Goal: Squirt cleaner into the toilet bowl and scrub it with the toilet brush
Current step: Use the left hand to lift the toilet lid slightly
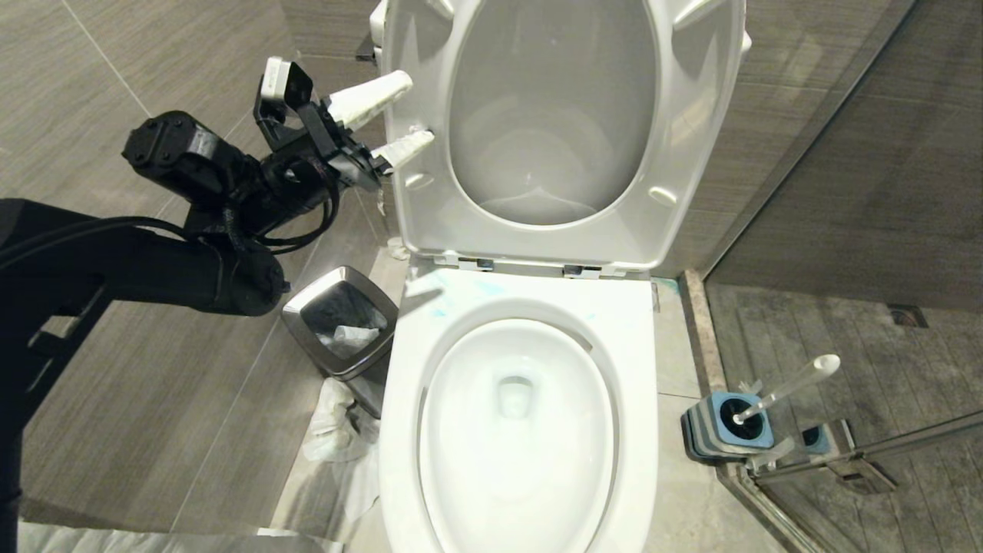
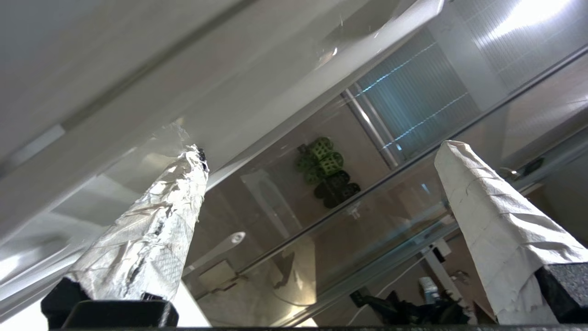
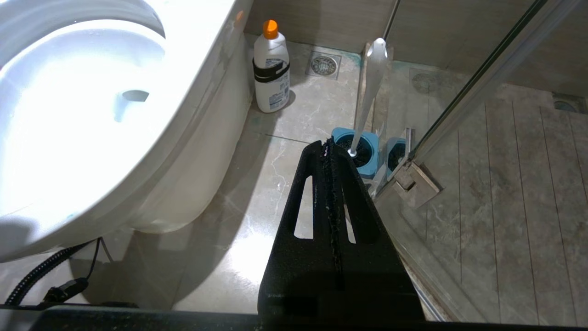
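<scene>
On the left side of the head view, the left claw (image 1: 399,115) is reaching toward the left edge of the raised seat (image 1: 695,115) of the toilet bowl (image 1: 637,369). Its two white-wrapped fingers (image 1: 372,96) are standing wide apart and are holding nothing; the lower finger is lying right at the seat edge, and whether it is touching cannot be told. Below the arm, a small steel-rimmed bin (image 1: 303,315) is sitting on the floor just beside the bowl, with crumpled paper inside it. In the middle, the bowl is standing open, with seat and lid lifted against the wall. Thin turquoise smears of the cleaner (image 1: 441,311) are showing on the back of the rim, near the hinges. To the right of the bowl, the toilet brush (image 1: 791,388) is standing tilted in its blue holder (image 1: 729,438) on the floor, beside the glass shower door. In the right wrist view, the right claw (image 3: 329,147) is hanging above the floor with its black fingers pressed together and gripping nothing. Past it, a white bottle (image 3: 271,69) with an orange cap is standing beside the base of the bowl.
</scene>
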### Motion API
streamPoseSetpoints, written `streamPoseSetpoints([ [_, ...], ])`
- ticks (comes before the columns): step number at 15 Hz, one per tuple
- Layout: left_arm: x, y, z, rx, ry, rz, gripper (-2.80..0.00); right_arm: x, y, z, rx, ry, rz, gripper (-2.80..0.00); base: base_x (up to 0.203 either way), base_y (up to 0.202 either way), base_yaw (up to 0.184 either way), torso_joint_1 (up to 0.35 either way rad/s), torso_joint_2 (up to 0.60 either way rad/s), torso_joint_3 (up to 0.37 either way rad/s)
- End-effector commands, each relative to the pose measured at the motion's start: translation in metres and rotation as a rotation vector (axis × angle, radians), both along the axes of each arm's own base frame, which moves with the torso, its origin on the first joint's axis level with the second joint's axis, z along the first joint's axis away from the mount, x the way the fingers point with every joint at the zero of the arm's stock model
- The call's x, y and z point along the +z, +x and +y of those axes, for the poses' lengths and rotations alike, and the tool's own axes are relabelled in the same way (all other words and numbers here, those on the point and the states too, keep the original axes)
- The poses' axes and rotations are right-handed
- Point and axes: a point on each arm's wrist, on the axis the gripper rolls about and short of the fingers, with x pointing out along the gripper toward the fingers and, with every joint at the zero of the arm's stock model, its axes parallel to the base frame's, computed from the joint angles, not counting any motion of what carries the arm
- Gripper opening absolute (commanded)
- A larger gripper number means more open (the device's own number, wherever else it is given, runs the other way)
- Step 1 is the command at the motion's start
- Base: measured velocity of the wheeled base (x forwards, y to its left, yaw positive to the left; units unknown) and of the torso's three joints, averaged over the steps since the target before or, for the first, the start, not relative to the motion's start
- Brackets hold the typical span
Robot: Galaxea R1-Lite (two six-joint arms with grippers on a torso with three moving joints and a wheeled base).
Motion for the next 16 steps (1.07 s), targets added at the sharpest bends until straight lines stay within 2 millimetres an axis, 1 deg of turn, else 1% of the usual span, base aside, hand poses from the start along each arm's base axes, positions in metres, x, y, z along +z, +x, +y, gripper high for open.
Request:
streamPoseSetpoints([
  [1, -0.015, 0.01, -0.003, -0.004, 0.01, 0.026, 0.0, -0.003, 0.001, 0.0, 0.001, 0.0, 0.011, -2.8, 0.0, 0.0, 0.0, 0.0, 0.0, 0.0],
  [6, -0.021, 0.015, -0.004, 0.002, 0.01, 0.029, 0.0, -0.003, 0.001, 0.0, 0.001, 0.0, 0.011, -2.8, 0.0, 0.0, 0.0, 0.0, 0.0, 0.0],
  [10, -0.039, 0.032, -0.007, 0.033, 0.031, -0.027, 0.0, -0.003, 0.001, 0.0, 0.001, 0.0, 0.011, -2.8, 0.0, 0.0, 0.0, 0.0, 0.0, 0.0],
  [13, -0.048, 0.038, -0.009, 0.049, 0.041, -0.047, 0.0, -0.003, 0.001, 0.0, 0.001, 0.0, 0.011, -2.8, 0.0, 0.0, 0.0, 0.0, 0.0, 0.0],
  [16, -0.052, 0.043, -0.01, 0.054, 0.043, -0.058, 0.0, -0.003, 0.001, 0.0, 0.001, 0.0, 0.011, -2.8, 0.0, 0.0, 0.0, 0.0, 0.0, 0.0],
])
